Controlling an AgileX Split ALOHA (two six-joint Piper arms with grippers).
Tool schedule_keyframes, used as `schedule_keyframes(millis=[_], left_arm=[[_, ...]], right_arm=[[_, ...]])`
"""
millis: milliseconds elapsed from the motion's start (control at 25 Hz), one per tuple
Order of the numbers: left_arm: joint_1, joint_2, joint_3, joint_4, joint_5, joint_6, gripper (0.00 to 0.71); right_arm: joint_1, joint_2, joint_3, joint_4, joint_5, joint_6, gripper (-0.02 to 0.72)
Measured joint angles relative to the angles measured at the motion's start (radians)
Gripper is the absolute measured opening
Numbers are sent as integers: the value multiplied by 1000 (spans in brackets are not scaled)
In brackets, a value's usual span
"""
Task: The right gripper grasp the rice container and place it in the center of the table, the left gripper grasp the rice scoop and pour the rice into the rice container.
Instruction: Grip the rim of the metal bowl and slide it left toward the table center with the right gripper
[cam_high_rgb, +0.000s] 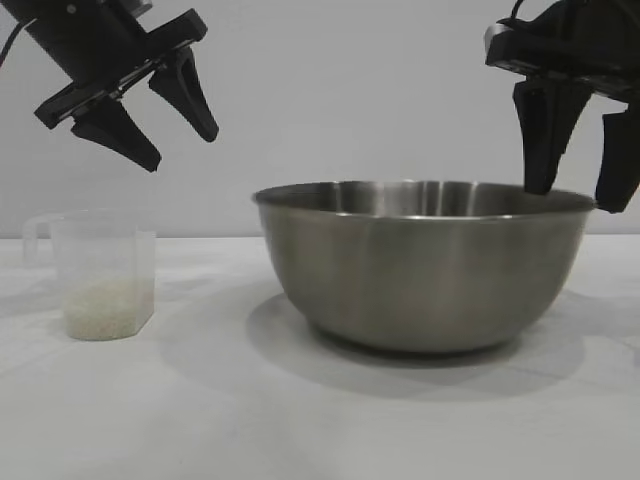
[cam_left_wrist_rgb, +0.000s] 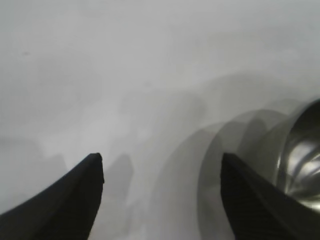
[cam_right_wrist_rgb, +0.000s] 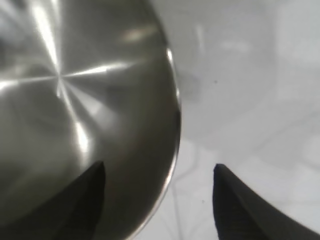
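left gripper (cam_high_rgb: 185, 148) held aloft, fingers spread, nothing gripped | rice scoop (cam_high_rgb: 100, 275) seen below it on the table (cam_high_rgb: 320, 430), rice (cam_high_rgb: 105, 310) inside | rice container (cam_high_rgb: 425, 265) set right of center | right gripper (cam_high_rgb: 580, 200) parted, its 2 fingers straddling the container's right rim
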Motion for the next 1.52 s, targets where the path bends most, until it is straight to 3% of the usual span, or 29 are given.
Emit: schedule_keyframes(millis=[40, 80, 160, 240, 360, 920, 1200, 1400, 1440, 1480, 1520], left_arm=[[0, 0, 0, 0, 0, 0, 437], [0, 0, 0, 0, 0, 0, 437], [0, 0, 0, 0, 0, 0, 437], [0, 0, 0, 0, 0, 0, 437], [0, 0, 0, 0, 3, 0, 437], [0, 0, 0, 0, 24, 0, 437], [0, 0, 0, 0, 26, 0, 437], [0, 0, 0, 0, 26, 2, 437], [0, 0, 0, 0, 26, 2, 437], [0, 0, 0, 0, 26, 2, 437], [0, 0, 0, 0, 26, 2, 437]], right_arm=[[0, 17, 0, 7, -7, -2, 289], [0, 31, 0, 14, -18, -4, 298], [0, 45, 0, 19, -35, -4, 221], [0, 47, 0, 28, -49, -4, 91], [0, 47, -21, 34, -48, -4, 0], [107, 77, -131, 97, -11, -6, 0], [109, 79, -131, 7, -19, 7, 0], [109, 79, -131, 12, -19, 3, 0], [109, 79, -131, 14, -19, 1, 48], [109, 79, -131, 14, -19, 1, 48], [109, 79, -131, 17, -19, 1, 133]])
